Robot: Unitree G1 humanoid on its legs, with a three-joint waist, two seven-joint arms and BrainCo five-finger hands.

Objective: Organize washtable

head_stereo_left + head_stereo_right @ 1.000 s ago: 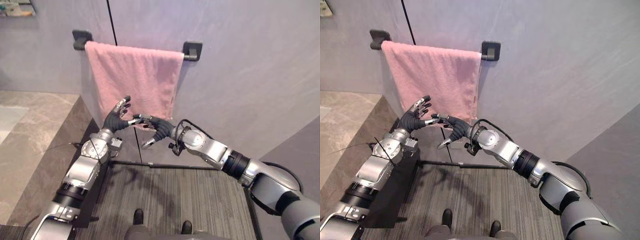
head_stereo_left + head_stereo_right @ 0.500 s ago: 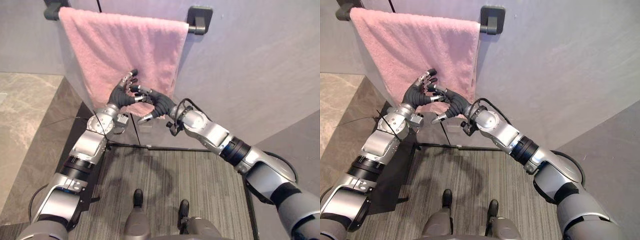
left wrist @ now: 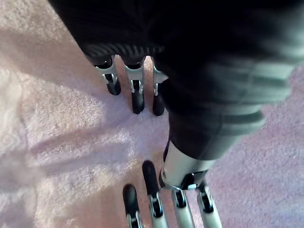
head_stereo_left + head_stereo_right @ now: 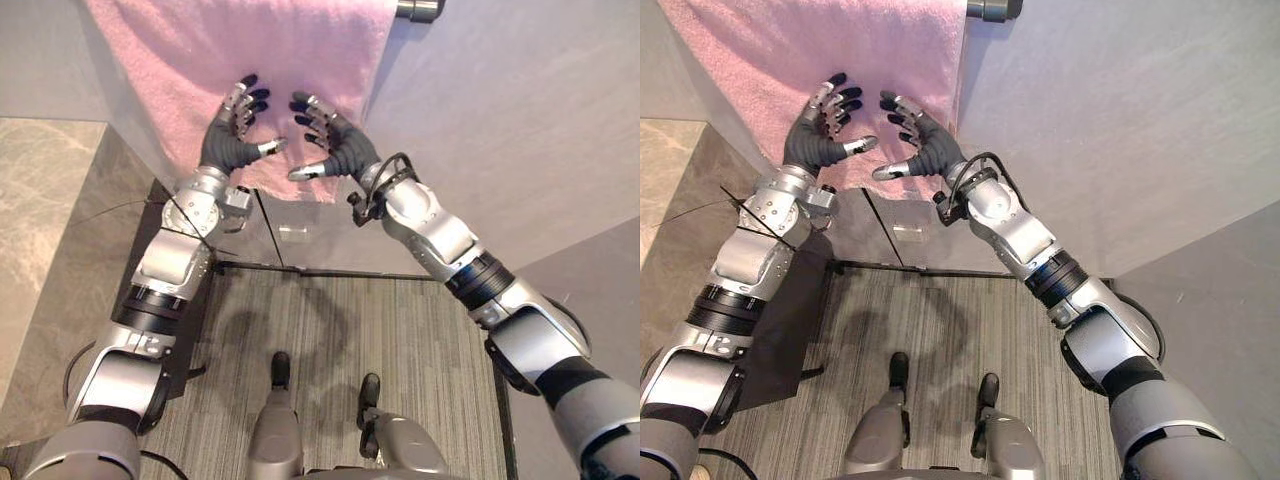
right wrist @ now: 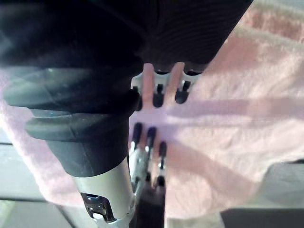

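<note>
now i am holding my left hand (image 4: 232, 140) and right hand (image 4: 335, 145) side by side at the face of the pink towel (image 4: 180, 60), having climbed from its bottom hem a second ago, fingers straight and fanned, clamping nothing. the towel is hanging from the wall rail (image 4: 420, 8), so i am judging this as smoothing it flat rather than pulling it off.

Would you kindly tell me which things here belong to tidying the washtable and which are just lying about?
Part of the job: pink towel, hanging; left hand and right hand, both open in front of it; towel rail bracket.
Just there: striped floor mat; small clear wall fitting.
</note>
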